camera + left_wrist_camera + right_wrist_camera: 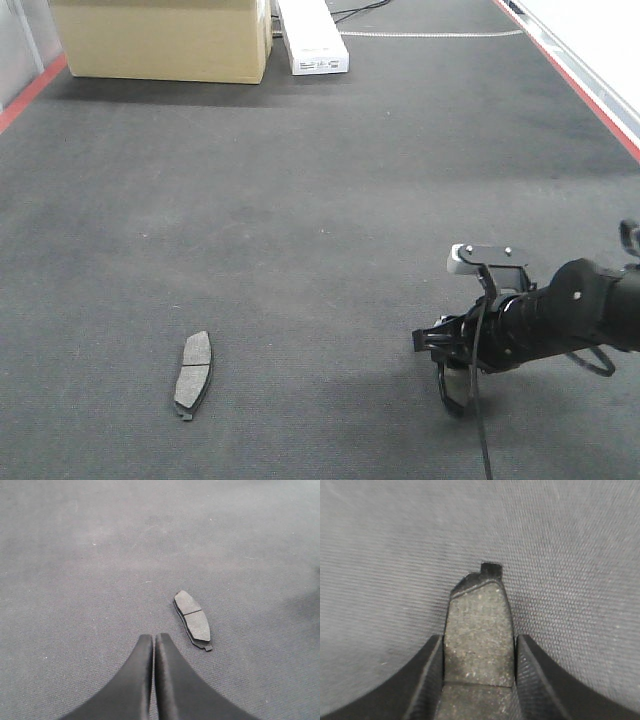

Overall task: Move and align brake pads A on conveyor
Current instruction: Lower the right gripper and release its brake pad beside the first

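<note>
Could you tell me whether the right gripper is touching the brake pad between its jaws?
Touching. The right wrist view shows the right gripper with both jaws pressed against the long edges of the brake pad, no gap on either side.

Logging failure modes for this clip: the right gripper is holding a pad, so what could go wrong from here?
The right gripper clamps the held pad only by its narrow edges, so it could twist or slip on release. The other pad lies far off on the conveyor, slightly angled; the held one may land misaligned with it.
</note>
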